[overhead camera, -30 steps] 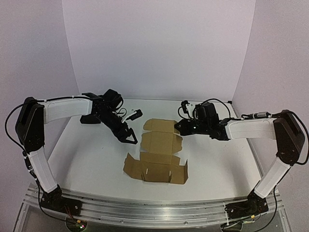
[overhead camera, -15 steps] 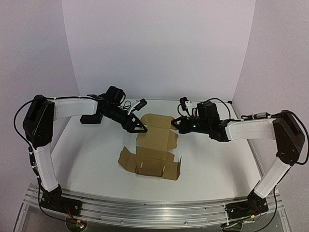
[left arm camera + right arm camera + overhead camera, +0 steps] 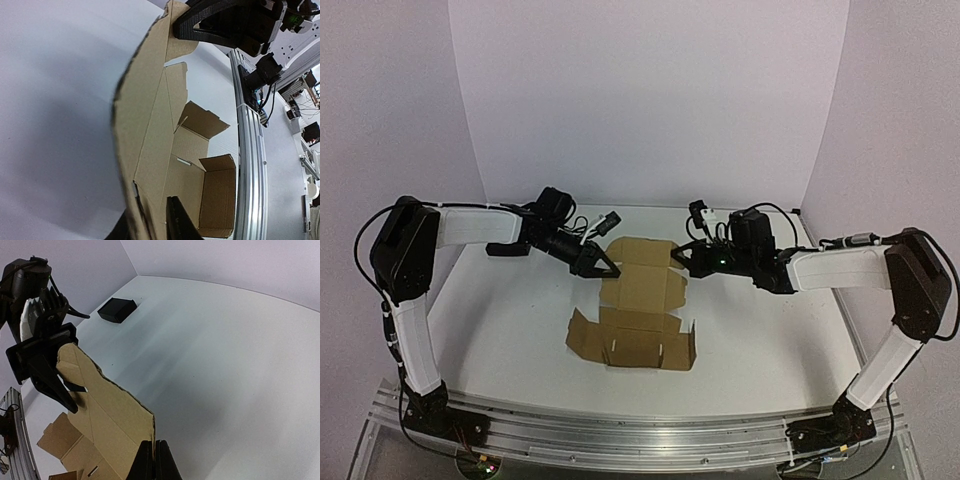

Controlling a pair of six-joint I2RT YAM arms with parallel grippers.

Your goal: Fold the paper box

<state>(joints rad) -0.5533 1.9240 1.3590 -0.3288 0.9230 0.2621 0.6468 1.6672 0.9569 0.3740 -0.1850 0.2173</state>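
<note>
Though its near flaps (image 3: 582, 336) stand, the paper box (image 3: 640, 290) lies open.

One paper box (image 3: 638, 300), a single sheet of brown cardboard, was in the middle of the overhead frame. Two arms were there: the left arm (image 3: 470, 228) on the left of the frame and the right arm (image 3: 840, 268) on the right. Each carried one pincer, so two in all: the left pincer (image 3: 609, 271) and the right pincer (image 3: 678, 266), both just below the middle of the frame. Each pincer had two fingers, making four. One small black block (image 3: 117, 309) lay in the upper left of the right wrist view. There was one white bench (image 3: 500, 330), and one metal rail (image 3: 620, 435) ran along the bottom edge.
</note>
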